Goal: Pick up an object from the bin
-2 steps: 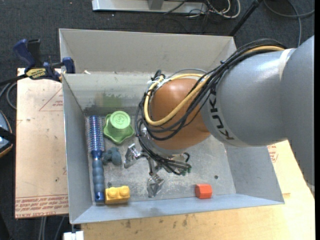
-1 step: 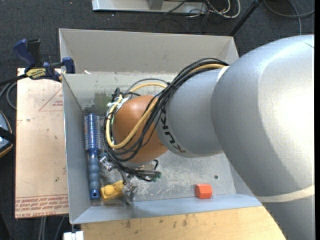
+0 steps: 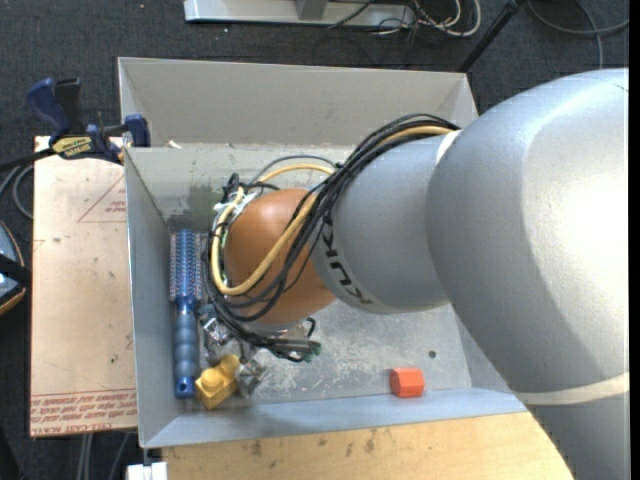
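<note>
My gripper [image 3: 232,350] is low in the bin's front left corner, mostly hidden under the arm's orange cover and cables. Right beside it on the left lies a blue hairbrush [image 3: 185,303], lengthwise along the left wall with its bristled head toward the back and its ribbed handle toward the front. A small yellow object [image 3: 216,383] sits just in front of the gripper, touching or nearly touching its metal tip. Whether anything is in the gripper is hidden.
A small orange block [image 3: 407,382] lies alone near the front wall, right of centre. The arm covers the middle and right of the bin. The left and front walls stand close around the gripper.
</note>
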Tool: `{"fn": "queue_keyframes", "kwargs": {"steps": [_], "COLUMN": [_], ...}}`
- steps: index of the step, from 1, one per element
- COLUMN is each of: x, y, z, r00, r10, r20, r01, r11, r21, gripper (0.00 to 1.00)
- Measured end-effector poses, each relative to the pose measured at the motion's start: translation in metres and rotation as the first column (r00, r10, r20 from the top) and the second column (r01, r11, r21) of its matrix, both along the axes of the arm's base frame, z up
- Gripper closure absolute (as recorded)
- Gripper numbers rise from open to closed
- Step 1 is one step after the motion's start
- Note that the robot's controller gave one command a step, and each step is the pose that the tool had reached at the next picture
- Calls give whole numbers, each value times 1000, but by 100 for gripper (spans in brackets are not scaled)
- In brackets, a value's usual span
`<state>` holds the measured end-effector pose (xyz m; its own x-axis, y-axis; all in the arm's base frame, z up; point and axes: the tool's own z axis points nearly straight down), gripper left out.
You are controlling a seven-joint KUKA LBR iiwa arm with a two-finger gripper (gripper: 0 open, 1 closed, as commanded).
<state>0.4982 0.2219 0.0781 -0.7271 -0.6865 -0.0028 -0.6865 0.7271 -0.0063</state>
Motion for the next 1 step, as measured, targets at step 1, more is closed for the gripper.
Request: {"fn": "queue_keyframes", "kwargs": {"steps": [1], "x": [-6], "y": [4], "z": [143], "r00": [1000], "r10": [-10], "r20": [4], "r01": [10], "r11": [1000], "r21": [9], "gripper": [100]}}
